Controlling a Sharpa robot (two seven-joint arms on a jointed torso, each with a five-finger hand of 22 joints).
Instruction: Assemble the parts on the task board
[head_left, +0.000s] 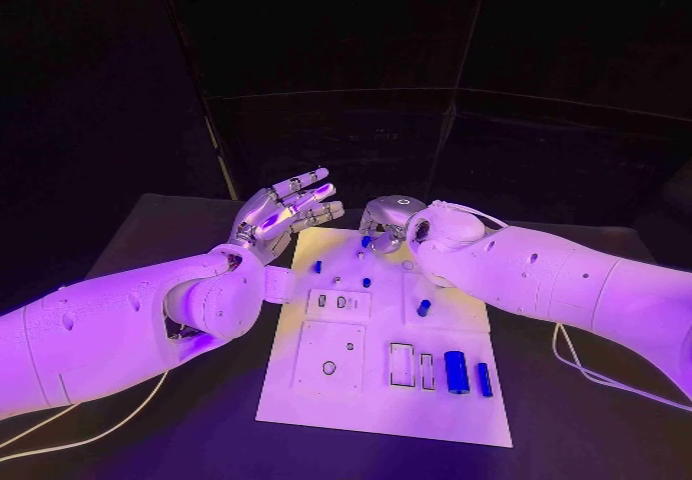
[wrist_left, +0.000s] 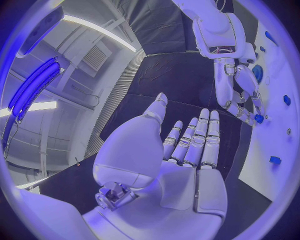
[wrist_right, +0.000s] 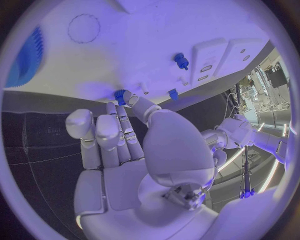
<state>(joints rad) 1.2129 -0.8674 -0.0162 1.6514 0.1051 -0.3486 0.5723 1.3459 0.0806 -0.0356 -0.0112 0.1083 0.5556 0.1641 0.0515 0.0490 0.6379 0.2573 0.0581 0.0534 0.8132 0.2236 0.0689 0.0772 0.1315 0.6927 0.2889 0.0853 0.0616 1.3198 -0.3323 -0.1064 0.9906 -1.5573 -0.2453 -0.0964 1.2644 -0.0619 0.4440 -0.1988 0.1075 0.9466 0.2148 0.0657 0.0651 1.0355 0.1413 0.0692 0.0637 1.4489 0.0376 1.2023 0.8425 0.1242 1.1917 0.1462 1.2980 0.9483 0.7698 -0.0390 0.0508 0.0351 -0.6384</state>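
The task board lies flat, its far edge beneath the right hand. That hand reaches for a small blue part at its fingertips — on the board's far end. The left hand hovers beside it, fingers apart, holding nothing. A large blue cylinder sits on the board's near end, well apart from both hands.

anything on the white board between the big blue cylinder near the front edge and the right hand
Yes: in the head view one small blue peg lies on the white task board between the big blue cylinder and the right hand.
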